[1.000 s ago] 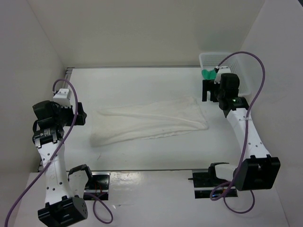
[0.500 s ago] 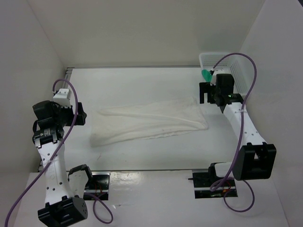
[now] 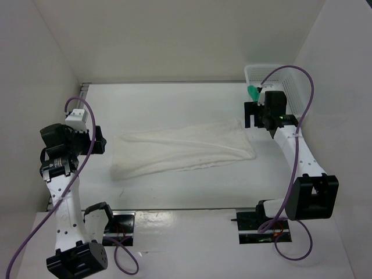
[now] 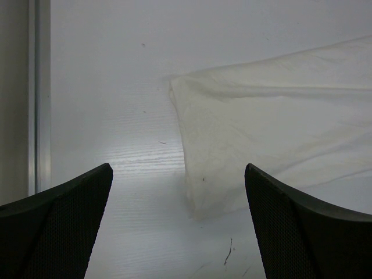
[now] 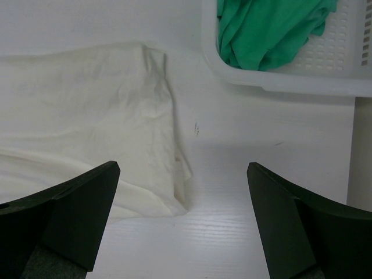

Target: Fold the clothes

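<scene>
The clothes (image 3: pixel 183 152) are one white wrinkled garment lying flat in a long band across the middle of the table. My left gripper (image 3: pixel 100 141) hovers open just off its left end. In the left wrist view that end of the clothes (image 4: pixel 273 116) lies ahead and to the right of my left gripper (image 4: pixel 177 168), which holds nothing. My right gripper (image 3: pixel 251 113) hangs open above the table beside the garment's right end. In the right wrist view the clothes (image 5: pixel 87 116) lie left of and ahead of my right gripper (image 5: pixel 183 165), also holding nothing.
A white mesh basket (image 3: pixel 290 81) stands at the back right corner with a small green cloth (image 3: pixel 253 92) in it. The right wrist view shows the basket (image 5: pixel 279 81) and green cloth (image 5: pixel 267 29) close ahead. White walls close in the table on three sides.
The right arm has moved down a little, bringing its gripper nearer the garment's right end. The left arm and the garment have not moved.
</scene>
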`<state>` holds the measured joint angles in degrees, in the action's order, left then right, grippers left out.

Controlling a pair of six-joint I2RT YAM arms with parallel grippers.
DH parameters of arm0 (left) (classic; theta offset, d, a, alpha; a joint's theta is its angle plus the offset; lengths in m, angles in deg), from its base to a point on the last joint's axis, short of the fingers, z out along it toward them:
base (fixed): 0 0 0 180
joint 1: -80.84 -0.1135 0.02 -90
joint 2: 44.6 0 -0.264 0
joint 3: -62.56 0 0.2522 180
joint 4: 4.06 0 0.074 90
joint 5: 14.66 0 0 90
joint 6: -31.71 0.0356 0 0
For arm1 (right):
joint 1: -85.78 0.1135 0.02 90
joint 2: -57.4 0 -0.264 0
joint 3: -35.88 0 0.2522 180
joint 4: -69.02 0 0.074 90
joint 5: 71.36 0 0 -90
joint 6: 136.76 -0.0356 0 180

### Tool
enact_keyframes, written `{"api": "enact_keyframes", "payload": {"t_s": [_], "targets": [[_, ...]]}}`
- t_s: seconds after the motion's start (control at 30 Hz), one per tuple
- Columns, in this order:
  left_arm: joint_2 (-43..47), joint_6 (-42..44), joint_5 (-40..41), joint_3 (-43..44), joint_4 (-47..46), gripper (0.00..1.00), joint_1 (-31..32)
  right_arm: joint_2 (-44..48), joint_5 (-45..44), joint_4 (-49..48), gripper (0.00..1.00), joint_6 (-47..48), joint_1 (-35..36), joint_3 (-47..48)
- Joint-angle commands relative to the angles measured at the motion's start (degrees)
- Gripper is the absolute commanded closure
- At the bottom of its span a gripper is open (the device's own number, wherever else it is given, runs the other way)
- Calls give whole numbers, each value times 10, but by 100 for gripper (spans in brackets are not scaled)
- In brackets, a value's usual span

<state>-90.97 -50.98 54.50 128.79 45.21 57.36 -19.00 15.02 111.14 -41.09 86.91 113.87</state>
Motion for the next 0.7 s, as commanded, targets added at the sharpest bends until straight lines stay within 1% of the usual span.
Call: {"api": "enact_keyframes", "payload": {"t_s": [0.0,0.33,0.67], "targets": [[8,-8,-4,-5,-15,0,-3,-2,6,0,1,5,-3,13],[8,-13,-4,-5,-20,0,-3,-2,12,0,1,5,-3,13],[8,-24,21,-5,-20,0,-3,-24,12,11,1,5,-3,19]]}}
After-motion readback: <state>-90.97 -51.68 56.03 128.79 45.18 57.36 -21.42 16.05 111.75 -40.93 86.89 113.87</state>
